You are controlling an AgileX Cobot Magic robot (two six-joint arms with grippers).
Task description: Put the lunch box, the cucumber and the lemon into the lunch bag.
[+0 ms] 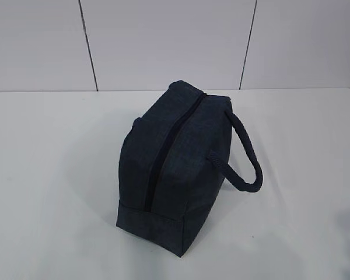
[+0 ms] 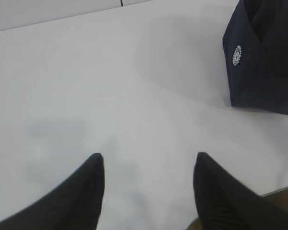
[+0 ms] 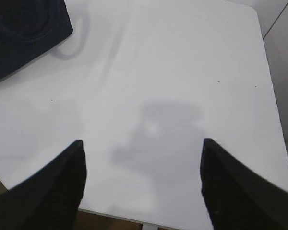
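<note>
The dark navy lunch bag (image 1: 174, 157) stands on the white table (image 1: 52, 175), its zipper line running along the top and one looped strap handle (image 1: 247, 154) hanging off its right side. A corner of the lunch bag (image 2: 266, 62) shows at the upper right of the left wrist view, another corner of it (image 3: 24, 33) at the upper left of the right wrist view. My left gripper (image 2: 148, 155) is open over bare table. Near the table's front edge, the right gripper (image 3: 141, 142) hangs open with nothing between its fingers. Lunch box, cucumber and lemon are out of view.
A white panelled wall (image 1: 163, 41) rises behind the table. The table's front edge (image 3: 134, 218) shows just under the right gripper, its right edge (image 3: 273, 96) further out. Neither arm appears in the exterior view.
</note>
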